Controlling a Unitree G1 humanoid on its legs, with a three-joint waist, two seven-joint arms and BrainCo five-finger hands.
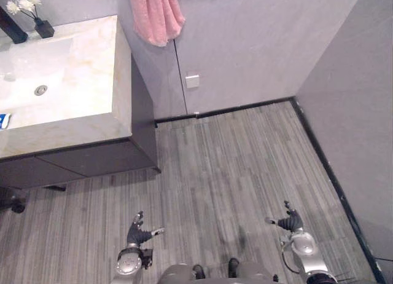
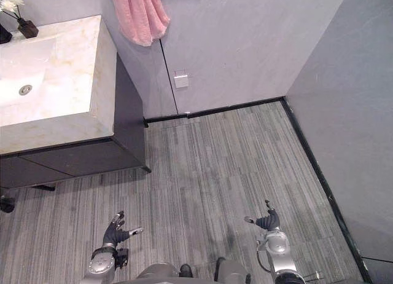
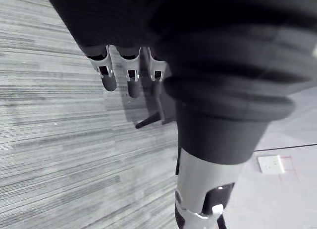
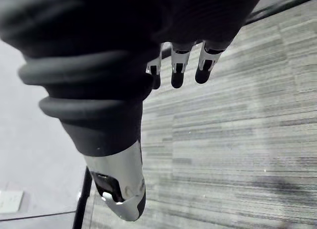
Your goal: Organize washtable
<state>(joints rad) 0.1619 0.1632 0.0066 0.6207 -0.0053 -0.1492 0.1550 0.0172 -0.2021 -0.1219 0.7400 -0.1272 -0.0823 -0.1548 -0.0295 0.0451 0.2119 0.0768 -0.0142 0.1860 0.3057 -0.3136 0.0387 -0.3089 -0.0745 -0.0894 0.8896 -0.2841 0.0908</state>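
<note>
Two hands hang low above the grey striped plank floor (image 1: pixel 215 161): the left hand (image 1: pixel 139 233) and the right hand (image 1: pixel 290 222), each with fingers loosely spread and holding nothing. The pale, glossy marble-look washtable (image 1: pixel 92 56) on its dark matte cabinet (image 1: pixel 92 158) lies ahead and to the left, well apart from both; the left hand is nearer. Its long axis seems to run along the wall. On top stand a dark square vase of white flowers (image 1: pixel 43 29) and a small blue item (image 1: pixel 3 120), which I cannot identify. A soft pink towel (image 1: pixel 156 13) hangs beside it.
</note>
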